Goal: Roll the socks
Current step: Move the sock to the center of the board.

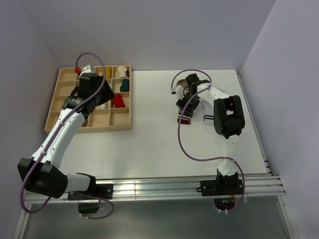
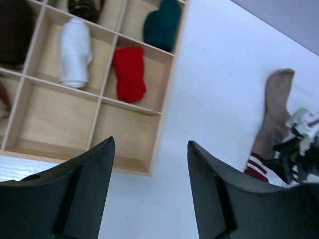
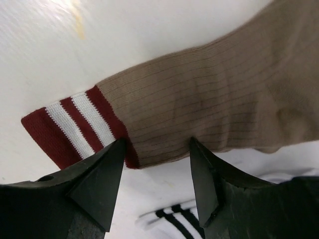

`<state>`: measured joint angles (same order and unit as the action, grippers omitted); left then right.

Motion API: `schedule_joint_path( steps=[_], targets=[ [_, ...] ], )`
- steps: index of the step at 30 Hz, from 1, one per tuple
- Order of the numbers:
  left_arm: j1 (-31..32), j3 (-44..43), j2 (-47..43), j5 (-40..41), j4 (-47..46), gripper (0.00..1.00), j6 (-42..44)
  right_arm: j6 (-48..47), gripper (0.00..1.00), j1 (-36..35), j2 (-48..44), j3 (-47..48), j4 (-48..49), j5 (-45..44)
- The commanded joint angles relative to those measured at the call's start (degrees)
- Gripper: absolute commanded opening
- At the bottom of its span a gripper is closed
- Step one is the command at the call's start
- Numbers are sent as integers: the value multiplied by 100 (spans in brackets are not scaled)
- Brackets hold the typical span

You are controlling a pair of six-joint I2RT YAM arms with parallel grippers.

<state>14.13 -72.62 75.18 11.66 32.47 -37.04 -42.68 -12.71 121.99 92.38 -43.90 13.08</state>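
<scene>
A brown sock [image 3: 209,94] lies flat on the white table, its maroon-and-white striped cuff [image 3: 70,127] to the left in the right wrist view. My right gripper [image 3: 157,144] is open, its fingertips straddling the sock's near edge just beside the cuff. A white sock with a black-striped cuff [image 3: 174,219] lies just below the fingers. From above, the right gripper [image 1: 187,107] is over the brown sock [image 1: 182,81], with the white sock [image 1: 208,118] beside it. My left gripper [image 2: 149,142] is open and holds nothing, hovering by the tray's corner [image 1: 99,102]. The brown sock [image 2: 274,109] shows far to its right.
A wooden compartment tray [image 1: 55,107] sits at the left of the table. It holds rolled socks: red [image 2: 129,72], white [image 2: 75,50] and teal [image 2: 162,22]. The two near compartments [image 2: 124,137] at the right hold nothing. Walls close in the table on the left, back and right.
</scene>
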Motion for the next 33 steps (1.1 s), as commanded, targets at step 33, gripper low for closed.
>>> schedule_joint_path(
  steps=[33],
  targets=[
    [1171,284,-513,-525,-821,64,337,1253,60,-1821,-2452,-2364,794,178]
  ],
)
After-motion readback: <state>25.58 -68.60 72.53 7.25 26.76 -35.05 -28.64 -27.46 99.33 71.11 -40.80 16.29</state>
